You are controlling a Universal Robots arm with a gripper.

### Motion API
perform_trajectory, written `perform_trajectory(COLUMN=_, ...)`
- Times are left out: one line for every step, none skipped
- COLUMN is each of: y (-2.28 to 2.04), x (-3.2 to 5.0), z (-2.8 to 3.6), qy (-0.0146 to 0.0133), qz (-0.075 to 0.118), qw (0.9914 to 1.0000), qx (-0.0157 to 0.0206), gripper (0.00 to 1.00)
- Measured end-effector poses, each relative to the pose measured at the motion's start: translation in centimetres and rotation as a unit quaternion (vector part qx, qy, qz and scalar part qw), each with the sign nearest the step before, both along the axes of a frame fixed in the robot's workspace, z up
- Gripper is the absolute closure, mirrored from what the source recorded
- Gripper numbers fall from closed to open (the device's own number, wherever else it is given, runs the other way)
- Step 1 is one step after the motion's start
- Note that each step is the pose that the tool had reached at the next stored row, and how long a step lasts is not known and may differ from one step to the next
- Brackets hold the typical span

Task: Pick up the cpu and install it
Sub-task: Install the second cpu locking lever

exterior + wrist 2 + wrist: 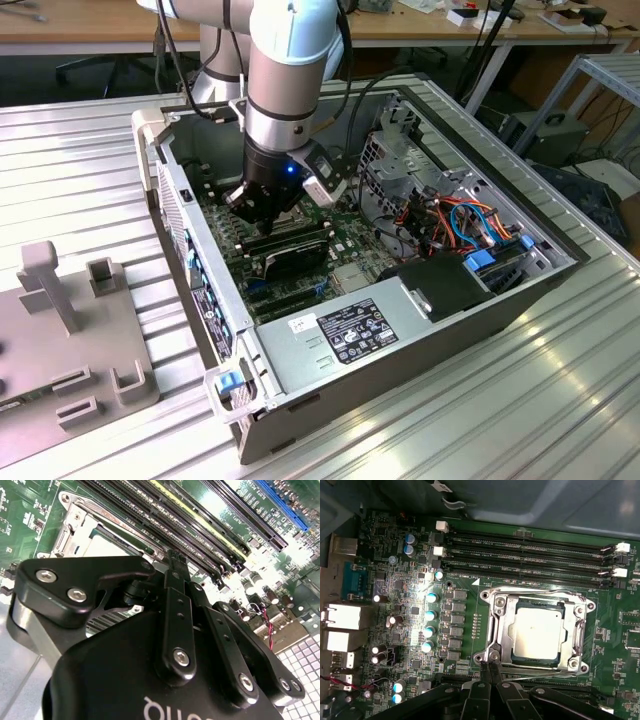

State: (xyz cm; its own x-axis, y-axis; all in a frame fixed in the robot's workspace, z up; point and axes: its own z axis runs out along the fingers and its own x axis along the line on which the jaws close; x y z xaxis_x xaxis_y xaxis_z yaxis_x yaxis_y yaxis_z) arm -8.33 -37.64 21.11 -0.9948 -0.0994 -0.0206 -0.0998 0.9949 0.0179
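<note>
While my hand (490,666) hangs low inside the open PC case (420,325), fingertips pressed together and holding nothing.
cpu (537,631) lies flat in the socket frame (497,630) on the motherboard (465,570), beside the RAM slots (530,555); in the first wrist view my fingertips sit at the frame's corner, just beside the cpu.

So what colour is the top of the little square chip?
Dull silver-grey; the cpu shows best in the first wrist view.

Open computer case (300,370) on ribbed metal table (90,150), green motherboard (410,580) inside, memory slots (530,555) on both sides of the cpu, grey fixture block (60,330) near table edge.
</note>
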Motion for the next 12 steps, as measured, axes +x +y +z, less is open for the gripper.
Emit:
perform_trajectory(y=0.0, x=-0.01, z=-0.03, qy=0.0, qz=0.0, qw=1.0, qx=0.0, gripper=0.89)
perform_trajectory(y=0.0, x=-0.03, z=-0.05, qy=0.0, qz=0.0, qw=1.0, qx=0.0, gripper=0.89)
perform_trajectory(y=0.0, x=-0.05, z=-0.08, qy=0.0, qz=0.0, qw=1.0, qx=0.0, gripper=0.89)
perform_trajectory(y=0.0, x=-0.09, z=-0.1, qy=0.0, qz=0.0, qw=1.0, qx=0.0, gripper=0.89)
perform_trajectory(y=0.0, x=-0.12, z=-0.12, qy=0.0, qz=0.0, qw=1.0, qx=0.0, gripper=0.89)
perform_trajectory(y=0.0, x=-0.14, z=-0.13, qy=0.0, qz=0.0, qw=1.0, qx=0.0, gripper=0.89)
perform_trajectory(y=0.0, x=-0.17, z=-0.16, qy=0.0, qz=0.0, qw=1.0, qx=0.0, gripper=0.89)
perform_trajectory(y=0.0, x=-0.18, z=-0.18, qy=0.0, qz=0.0, qw=1.0, qx=0.0, gripper=0.89)
perform_trajectory(y=0.0, x=-0.2, z=-0.2, qy=0.0, qz=0.0, qw=1.0, qx=0.0, gripper=0.89)
perform_trajectory(y=0.0, x=-0.2, z=-0.21, qy=0.0, qz=0.0, qw=1.0, qx=0.0, gripper=0.89)
perform_trajectory(y=0.0, x=-0.21, z=-0.22, qy=0.0, qz=0.0, qw=1.0, qx=0.0, gripper=0.89)
perform_trajectory(y=0.01, x=-0.23, z=-0.27, qy=-0.0001, qz=0.0, qw=1.0, qx=0.0001, gripper=0.89)
